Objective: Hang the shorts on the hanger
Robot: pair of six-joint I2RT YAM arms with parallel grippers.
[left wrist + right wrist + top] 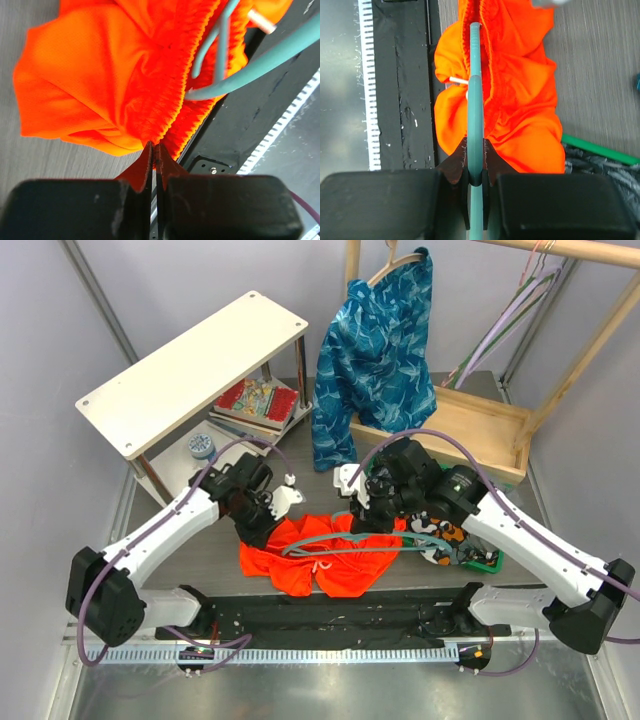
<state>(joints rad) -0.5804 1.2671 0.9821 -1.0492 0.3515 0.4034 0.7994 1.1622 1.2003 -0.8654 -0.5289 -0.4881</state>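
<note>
The orange-red shorts [325, 565] lie bunched on the table in front of the arm bases. The teal hanger [345, 548] runs across them, partly threaded into the waistband. My left gripper [264, 530] is at the shorts' left end and is shut on the edge of the elastic waistband [165, 125]; its jaws [155, 148] meet on the fabric. The hanger's bar [250, 70] passes just beyond. My right gripper [366, 522] is at the shorts' right end, shut on the hanger's shoulder, with the gripper [475, 150] held over the shorts [520, 100].
A blue leaf-patterned garment [380, 350] hangs at the back over a wooden frame base [480, 425]. Pink hangers [510, 310] hang at back right. A white shelf unit [190, 365] stands back left. Dark patterned clothes [450, 540] lie right of the shorts. A black mat [330, 615] lines the near edge.
</note>
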